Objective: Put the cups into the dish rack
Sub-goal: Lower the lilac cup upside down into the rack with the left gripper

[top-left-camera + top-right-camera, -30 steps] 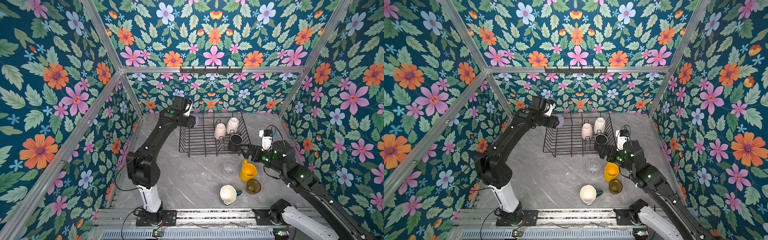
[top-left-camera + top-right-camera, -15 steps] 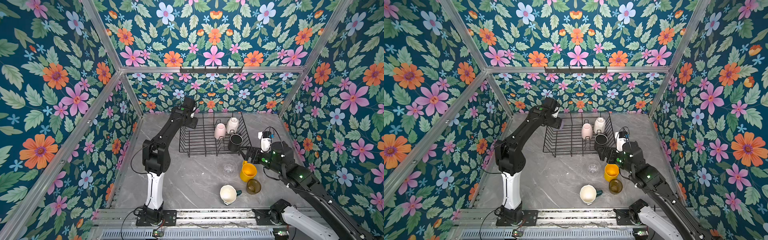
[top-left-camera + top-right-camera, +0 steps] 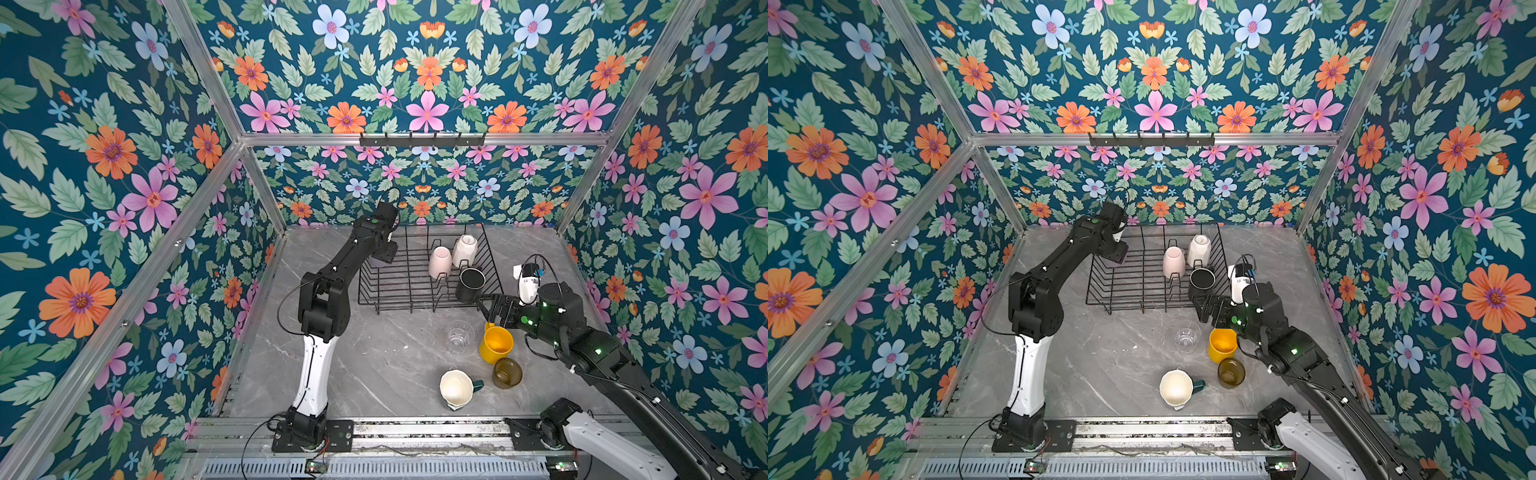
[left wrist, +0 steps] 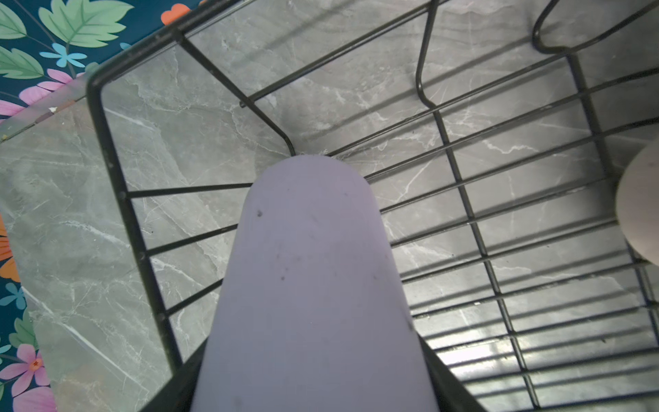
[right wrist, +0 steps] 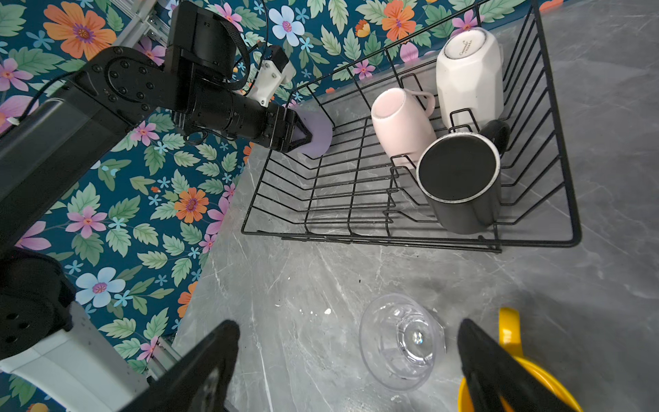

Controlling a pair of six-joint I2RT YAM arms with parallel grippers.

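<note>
Left gripper: the left gripper [image 5: 306,137] was pinched on the tumbler [image 5: 320,135], with its fingers [image 4: 450,387] on either side of the cup.
Tumbler: it was held over the far left corner of the rack [image 3: 419,308], inside the rim. Whether it touched the wires could not be told.
Right gripper: the right gripper [image 5: 349,324] was spread wide and held nothing. It hung over the table [image 3: 374,365], just near of the rack's near right corner.
Rack, right half: the white mug [image 3: 464,248] sat farthest, the pink mug [image 3: 439,262] just left of it, and the black mug [image 3: 469,284] nearest. All three stood among the prongs.
Table, near right: the clear glass [image 3: 458,336] stood with the yellow mug [image 3: 495,344] just right of it. The amber glass [image 3: 507,372] was nearer. The green mug [image 3: 456,388] was nearest, its cream inside facing the camera.
Top views: in both, the left arm [image 3: 353,257] hid most of the tumbler. Only these views showed the amber glass and the green mug.
Left wrist view: the tumbler's lilac side filled the middle, above the rack's corner rim. A pale cup [image 4: 642,203] showed at one edge, but which cup it was could not be told.
Right wrist view: this view showed the pink and white mugs base up, with print on the white mug's base. The clear glass appeared between the spread fingers, down on the table and apart from both. One finger partly covered the yellow mug.
</note>
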